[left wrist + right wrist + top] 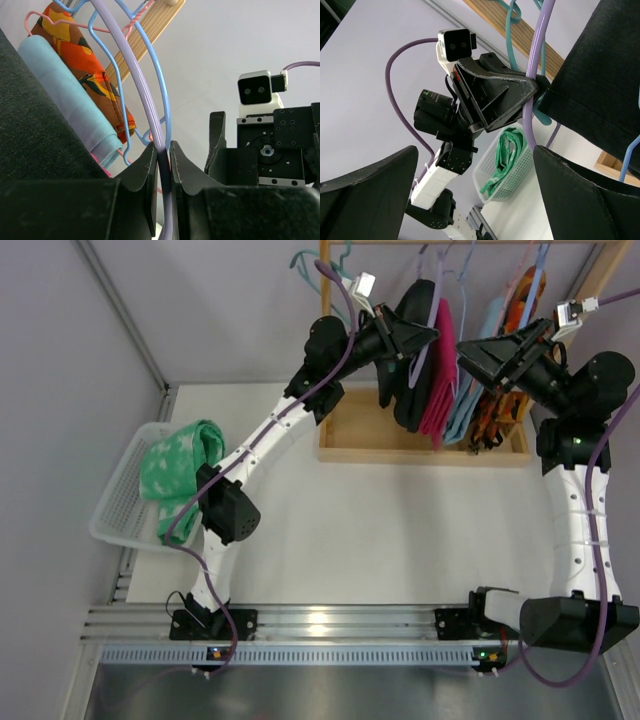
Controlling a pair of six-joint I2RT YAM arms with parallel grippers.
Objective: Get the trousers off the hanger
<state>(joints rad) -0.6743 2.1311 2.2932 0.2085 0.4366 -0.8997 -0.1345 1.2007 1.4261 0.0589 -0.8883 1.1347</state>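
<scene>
On lilac hanger (134, 75), left end effector (162, 150)

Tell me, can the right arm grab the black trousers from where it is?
Probably yes. The right gripper is wide open and faces the black trousers; its wrist camera shows only a light blue hanger in front of them, at the right edge. The left gripper pinches their lilac hanger, steadying them.

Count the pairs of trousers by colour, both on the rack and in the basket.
Mint-green patterned trousers: 1
Black trousers: 1
Magenta trousers: 1
Light blue trousers: 1
Orange patterned trousers: 1
Total: 5
</scene>
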